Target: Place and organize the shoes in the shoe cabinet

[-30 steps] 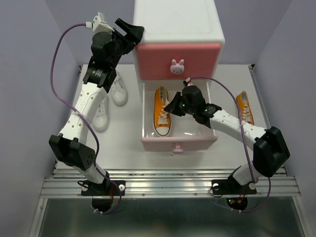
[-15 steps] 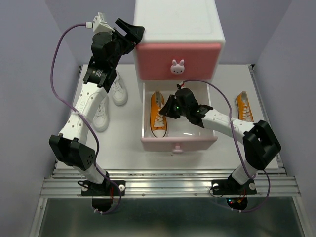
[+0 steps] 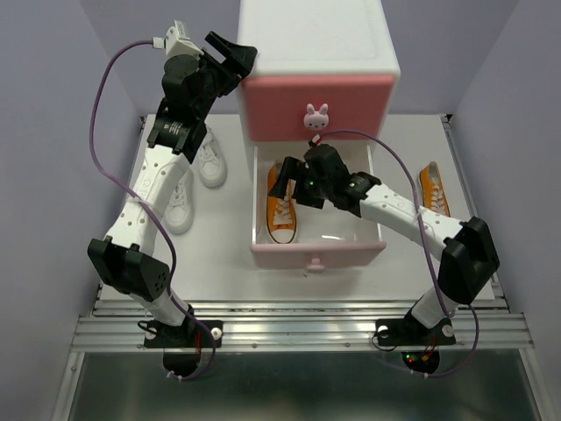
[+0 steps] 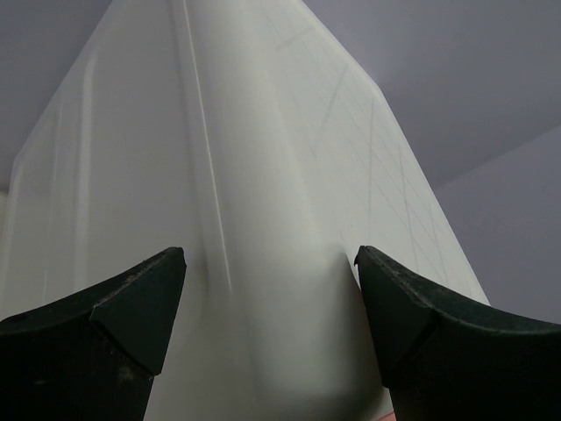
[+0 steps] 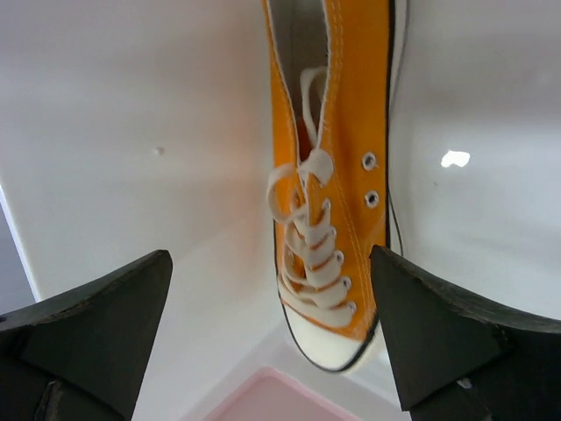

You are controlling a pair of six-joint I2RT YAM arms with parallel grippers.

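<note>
Top view: my right gripper [image 3: 294,180] hovers over the orange shoe [image 3: 282,217] in the open drawer's [image 3: 320,252] left side. Left wrist: my left gripper [image 4: 267,263], jaws apart, faces the shoe cabinet [image 4: 263,175] wall. Right wrist: jaws apart, shoe beneath.

A white tabletop [image 3: 223,259] is recorded as the work surface. It is enclosed at the left, right and rear by plain lavender walls [image 3: 53,88]. A ribbed aluminium rail [image 3: 298,329] is fitted across the tabletop's near edge. Below the rail, a dark glossy panel [image 3: 298,386] is noted.
</note>
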